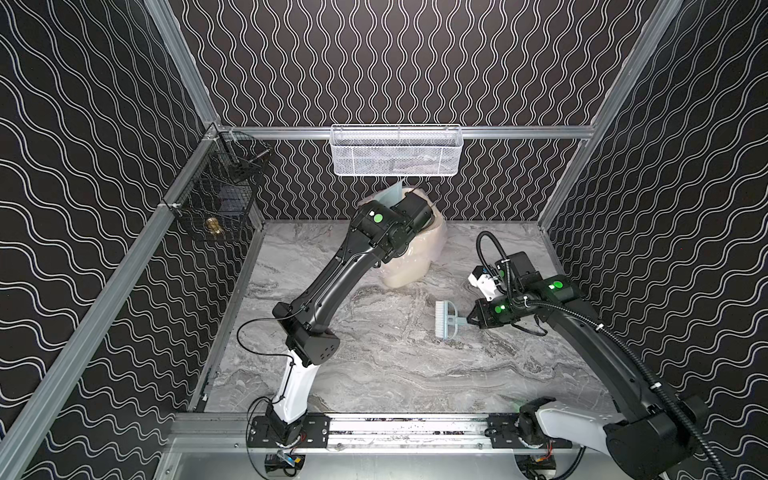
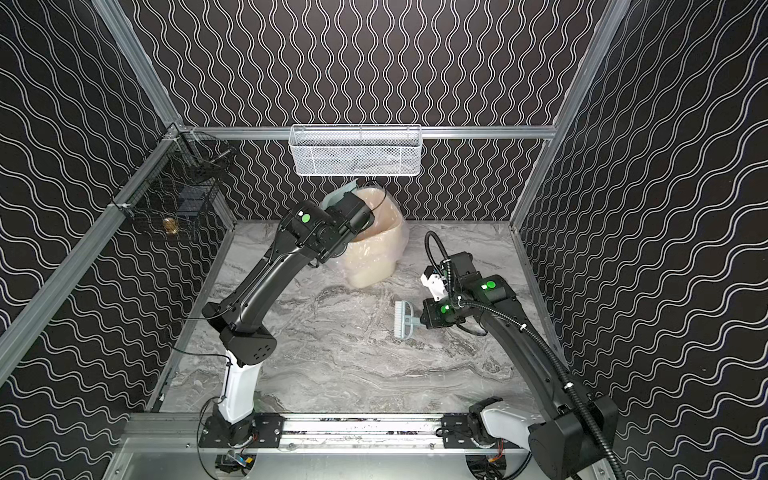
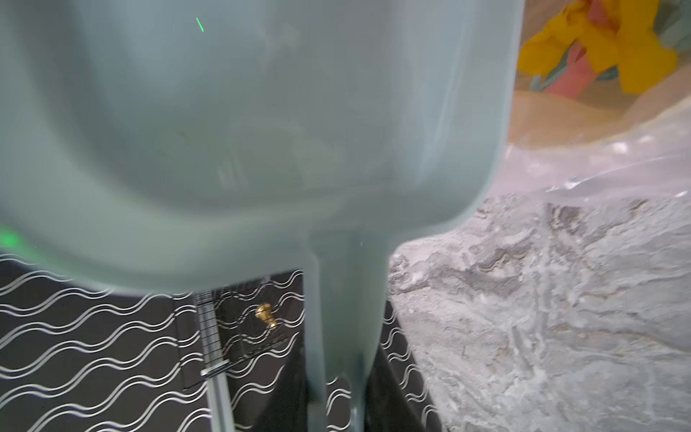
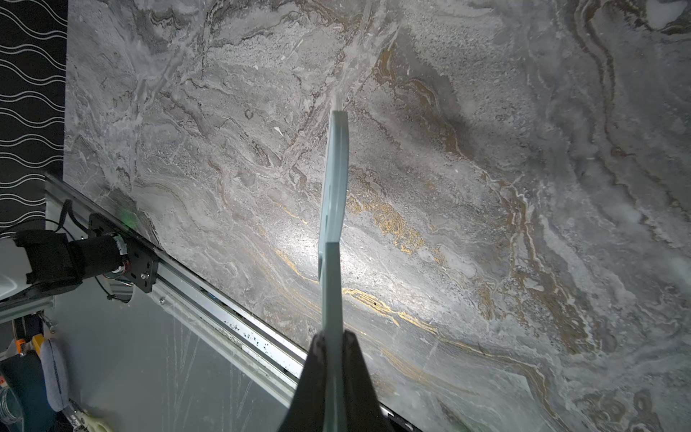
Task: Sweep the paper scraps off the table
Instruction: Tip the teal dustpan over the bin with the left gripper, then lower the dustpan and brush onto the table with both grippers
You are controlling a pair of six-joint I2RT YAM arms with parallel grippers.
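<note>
- While I am reaching both arms out over it, the table [image 1: 395,374] is lying grey and marble-veined beneath me. It is showing in both top views [image 2: 353,374] and filling most of my right wrist view [image 4: 486,149].
- The white mesh basket [image 1: 395,151] is hanging from the rail on the back wall, above the bin.
- The beige bin [image 1: 409,270], lined with a clear plastic bag, is standing on the table near the back wall, towards the middle.
- I am holding the pale blue dustpan [image 3: 261,131] raised over the bin's mouth. In both top views only its edge [image 2: 338,197] is poking out past my left wrist.
- My left gripper [image 3: 338,400] is pinching the dustpan's handle, with its dark fingers sitting tight on either side at the edge of my left wrist view.
- I am carrying the pale blue brush [image 1: 446,320] low over the table, in front of the bin and to its right, with the white bristles pointing away from my arm. I cannot tell whether the bristles are touching the surface.
- My right gripper [image 4: 334,338] is clamping the brush's flat handle, both fingers pressing against it.
- The paper scraps [image 3: 605,48], yellow, red and pale blue, are lying bunched together inside the lined bin, just beyond the dustpan's side.
</note>
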